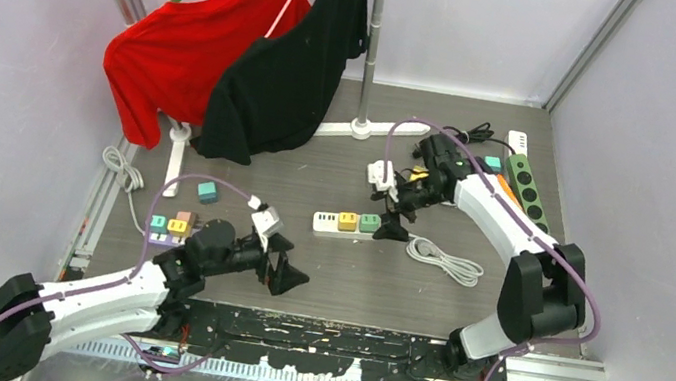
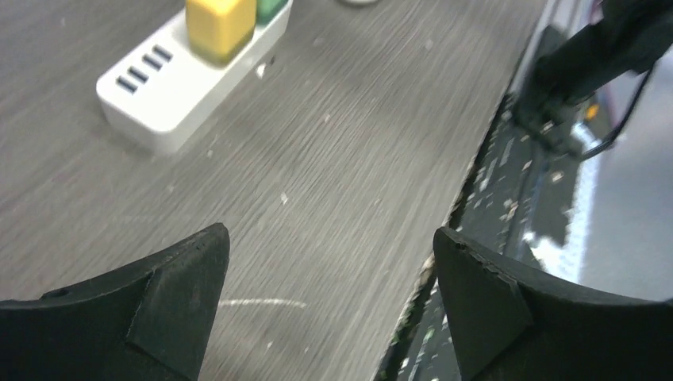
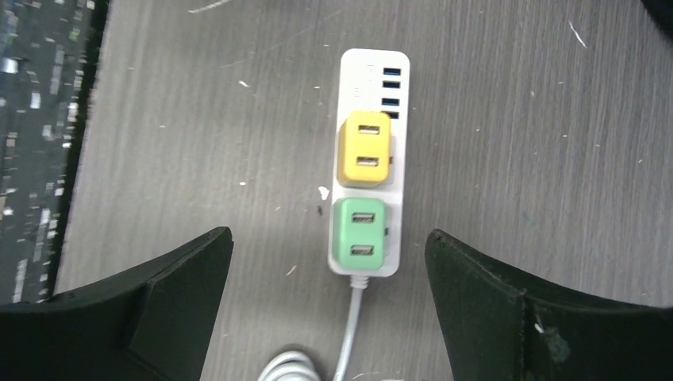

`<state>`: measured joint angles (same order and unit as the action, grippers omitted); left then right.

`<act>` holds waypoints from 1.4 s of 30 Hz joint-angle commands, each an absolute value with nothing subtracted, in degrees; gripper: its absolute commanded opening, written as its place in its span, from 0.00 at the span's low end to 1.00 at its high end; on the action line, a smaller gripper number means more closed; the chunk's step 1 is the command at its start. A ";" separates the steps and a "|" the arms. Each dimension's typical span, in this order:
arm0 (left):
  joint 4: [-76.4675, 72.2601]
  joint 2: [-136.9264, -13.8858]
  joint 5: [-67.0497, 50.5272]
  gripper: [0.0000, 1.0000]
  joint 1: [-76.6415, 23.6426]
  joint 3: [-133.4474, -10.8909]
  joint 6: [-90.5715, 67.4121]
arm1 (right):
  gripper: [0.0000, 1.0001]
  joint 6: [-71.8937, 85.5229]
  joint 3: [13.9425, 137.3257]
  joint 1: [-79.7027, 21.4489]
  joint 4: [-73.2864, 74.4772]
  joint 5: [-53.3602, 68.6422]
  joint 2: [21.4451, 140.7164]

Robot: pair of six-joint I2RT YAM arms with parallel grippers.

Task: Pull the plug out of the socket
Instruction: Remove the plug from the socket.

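A white socket strip (image 1: 327, 222) lies mid-table with a yellow plug (image 1: 347, 220) and a green plug (image 1: 370, 223) seated in it. In the right wrist view the strip (image 3: 373, 67) runs lengthwise, with the yellow plug (image 3: 364, 148) above the green plug (image 3: 361, 236). My right gripper (image 3: 327, 236) hovers over the strip's cable end, open, with the green plug lying below its fingers and untouched. My left gripper (image 1: 286, 274) is open and empty near the front edge, left of the strip. Its view shows the strip (image 2: 171, 95) and yellow plug (image 2: 220, 24) farther off.
The strip's white cable (image 1: 445, 260) lies coiled to its right. A second small strip (image 1: 169, 224) with coloured plugs and a loose teal plug (image 1: 207, 192) sit at the left. A green power strip (image 1: 528, 189) lies far right. A rack holds red and black garments (image 1: 230, 73) at the back.
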<state>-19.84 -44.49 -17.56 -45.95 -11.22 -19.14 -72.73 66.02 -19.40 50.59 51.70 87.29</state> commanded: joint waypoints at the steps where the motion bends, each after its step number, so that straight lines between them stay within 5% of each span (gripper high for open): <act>1: -31.64 -44.95 -11.42 0.98 -47.52 -8.71 -13.51 | 0.93 -65.54 66.68 -22.94 38.71 43.72 89.92; 12: -28.36 -39.58 -7.96 0.99 -47.61 -5.63 -16.37 | 0.76 -65.81 63.77 -25.88 35.48 36.57 93.41; 26: -32.87 -45.57 -14.94 0.96 -52.83 -6.63 -6.70 | 0.21 -82.64 60.56 -27.25 48.66 42.14 91.56; 31: -34.64 -52.32 -7.22 0.97 -62.41 -9.41 4.87 | 0.17 -86.01 57.24 -27.25 50.78 42.13 88.22; 42: -48.28 -74.51 -1.33 0.93 -66.35 -16.29 5.00 | 0.13 -90.61 52.86 -27.25 56.42 46.95 84.51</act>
<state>-37.98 -67.70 -5.96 -64.97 -12.58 3.75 -89.03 54.08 -27.00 51.59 44.38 85.91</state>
